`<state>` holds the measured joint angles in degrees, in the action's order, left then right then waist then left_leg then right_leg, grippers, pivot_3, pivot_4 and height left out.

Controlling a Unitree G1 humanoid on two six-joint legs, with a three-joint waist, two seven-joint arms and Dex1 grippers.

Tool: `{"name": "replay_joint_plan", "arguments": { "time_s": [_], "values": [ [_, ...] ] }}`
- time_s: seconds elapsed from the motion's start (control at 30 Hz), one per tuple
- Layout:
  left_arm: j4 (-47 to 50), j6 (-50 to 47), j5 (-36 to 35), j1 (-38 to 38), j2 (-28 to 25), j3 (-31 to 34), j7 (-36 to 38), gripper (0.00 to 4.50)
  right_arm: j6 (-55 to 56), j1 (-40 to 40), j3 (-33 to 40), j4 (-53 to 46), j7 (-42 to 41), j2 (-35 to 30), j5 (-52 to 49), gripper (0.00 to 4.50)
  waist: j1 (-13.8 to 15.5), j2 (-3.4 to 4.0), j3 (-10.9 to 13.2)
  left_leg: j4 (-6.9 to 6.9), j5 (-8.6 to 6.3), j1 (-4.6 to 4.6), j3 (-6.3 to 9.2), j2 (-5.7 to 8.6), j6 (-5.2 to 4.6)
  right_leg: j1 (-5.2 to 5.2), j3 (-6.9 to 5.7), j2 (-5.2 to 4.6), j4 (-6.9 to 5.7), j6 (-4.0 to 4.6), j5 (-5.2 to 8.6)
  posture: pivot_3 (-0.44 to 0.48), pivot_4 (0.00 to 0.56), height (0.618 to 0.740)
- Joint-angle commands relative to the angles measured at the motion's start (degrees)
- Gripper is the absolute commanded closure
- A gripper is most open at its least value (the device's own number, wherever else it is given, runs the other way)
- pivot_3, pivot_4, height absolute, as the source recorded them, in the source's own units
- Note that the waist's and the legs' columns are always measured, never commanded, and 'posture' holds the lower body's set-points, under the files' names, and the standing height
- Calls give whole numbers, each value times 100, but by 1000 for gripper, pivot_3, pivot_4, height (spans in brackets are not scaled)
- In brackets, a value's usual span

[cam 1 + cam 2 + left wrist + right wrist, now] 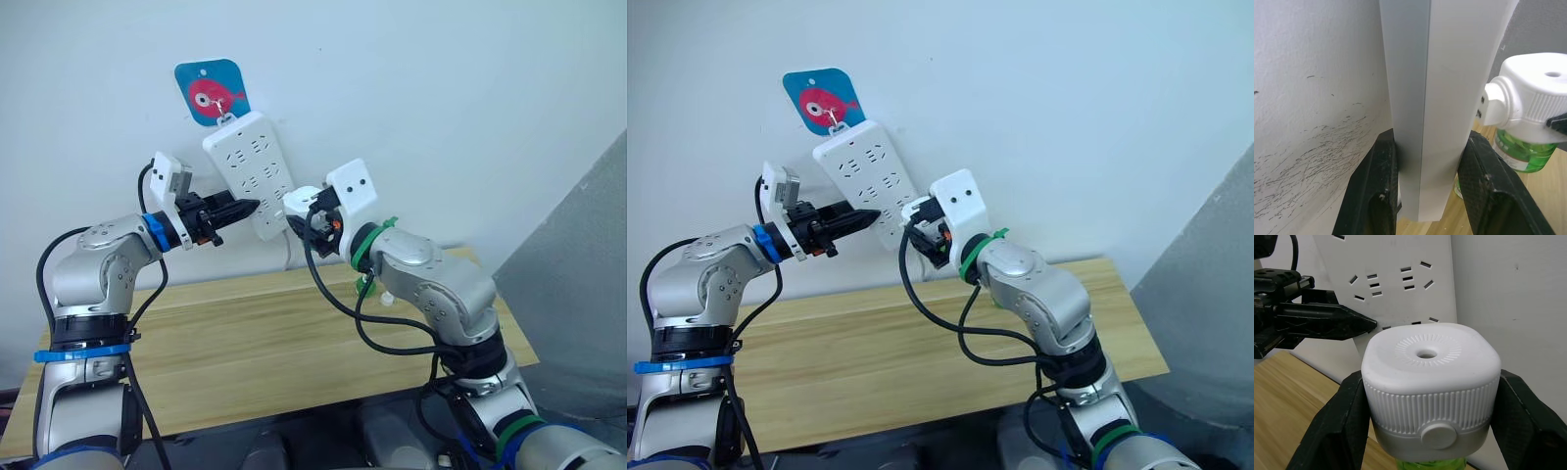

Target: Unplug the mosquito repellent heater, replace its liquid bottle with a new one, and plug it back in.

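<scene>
The mosquito repellent heater point(1430, 391) is sitting between the two black fingers of the right gripper point(1430, 426), which are pressing on its ribbed sides. Its round vent hole is facing the wrist camera, and a round button is showing on the lower grey band. Under the white body a green bottle point(1523, 149) of liquid is hanging, with a label on it. In the left wrist view the prong side of the heater is turning toward the power strip point(250, 171) and is very near to it — whether the prongs are already in a socket, I cannot tell.

The power strip is a long white one with many sockets. It is hanging tilted on the white wall point(441, 88), under a blue card point(211, 90) with a pink figure. The left gripper point(1427, 188) is holding the lower end of this strip: one finger is lying on its front and one on its back, and the strip is passing up between them. In the head views the left arm is reaching in from the left and the right arm from the right, so the two grippers are meeting near the bottom part of the strip.

Below them a wooden table point(245, 343) is standing against the wall. A small white-and-green thing is lying on it just behind the right arm — too much hidden to name.
</scene>
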<state>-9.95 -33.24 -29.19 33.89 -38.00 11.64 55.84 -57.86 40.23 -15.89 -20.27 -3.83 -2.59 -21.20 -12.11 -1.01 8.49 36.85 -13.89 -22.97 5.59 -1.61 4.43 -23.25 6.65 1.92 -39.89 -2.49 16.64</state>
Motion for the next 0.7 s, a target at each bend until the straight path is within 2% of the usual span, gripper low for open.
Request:
{"name": "replay_joint_plan", "arguments": {
  "time_s": [0.03, 0.7],
  "values": [
    [117, -17, -28, 23, -46, -22, 4, 3202, 317, 160, -6, -21, -40, 131, 206, 1528, 0, 0, 0, 0, 0, 0, 0, 0, 0, 0, 0, 0, 0, 0, 0, -211, 127, 740],
    [234, -49, -56, -44, -65, -93, 143, 3202, 511, 273, -185, 324, -453, 395, 705, 1528, -16, 0, 0, -1, 0, 1, 1, 0, 0, 0, -1, 0, -1, 3, -1, -208, 119, 740]
  ]
}}
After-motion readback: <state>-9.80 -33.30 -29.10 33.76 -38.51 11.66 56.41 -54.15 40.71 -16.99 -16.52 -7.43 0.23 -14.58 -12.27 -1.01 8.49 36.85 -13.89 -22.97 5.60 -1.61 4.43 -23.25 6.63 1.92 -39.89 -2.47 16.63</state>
